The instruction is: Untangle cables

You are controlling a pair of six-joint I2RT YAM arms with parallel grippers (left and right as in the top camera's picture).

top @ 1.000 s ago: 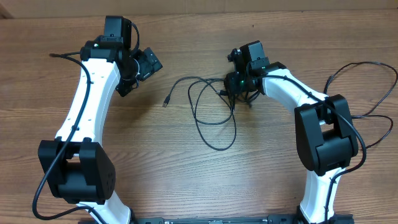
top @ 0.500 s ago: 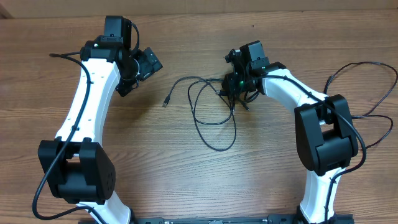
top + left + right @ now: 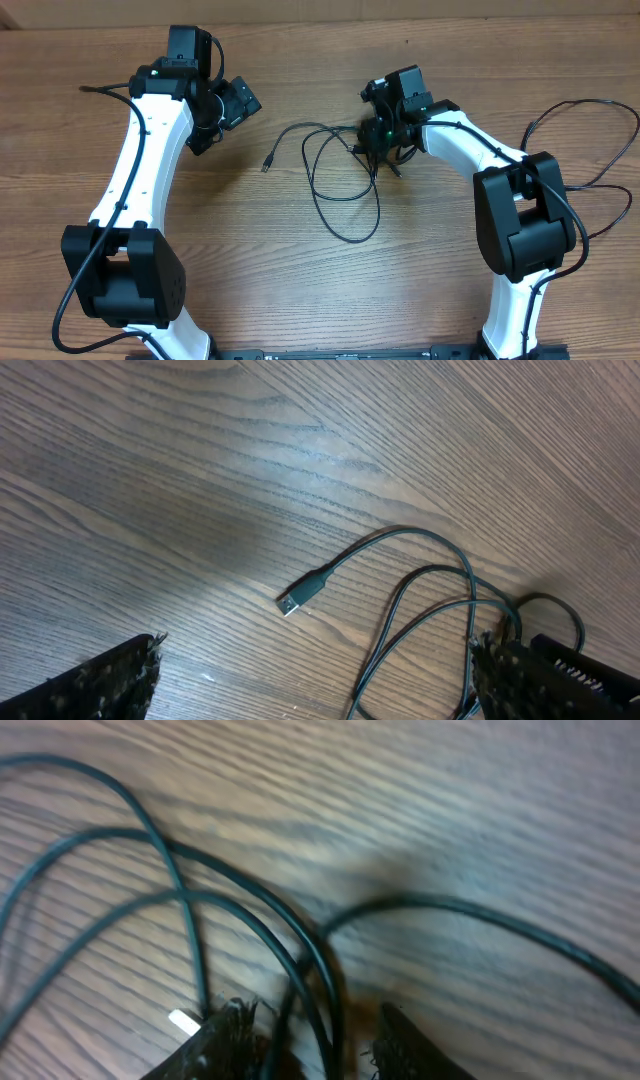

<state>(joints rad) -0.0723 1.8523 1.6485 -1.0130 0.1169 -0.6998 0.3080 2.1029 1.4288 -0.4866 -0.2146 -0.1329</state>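
The right fingers point(image 3: 225, 1038) pinch close around a few strands of the cables point(image 3: 470, 908) — thin, limp and light, likely to snag rather than lift clean. Their loops sprawl on the tabletop point(image 3: 300, 290) between the arms; the free USB plug point(image 3: 303, 593) looks the best hold. Beyond, the left fingers point(image 3: 105, 680) hover wide apart, empty, angled toward it.

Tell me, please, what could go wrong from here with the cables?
1. Several strands of the cables run together between the fingers of the right end effector. A grasp or pull there may catch more than one strand and tighten the tangle.
2. The left end effector is open and holds nothing. A pull from the right may therefore drag the whole bundle, plug included, across the table instead of separating it.
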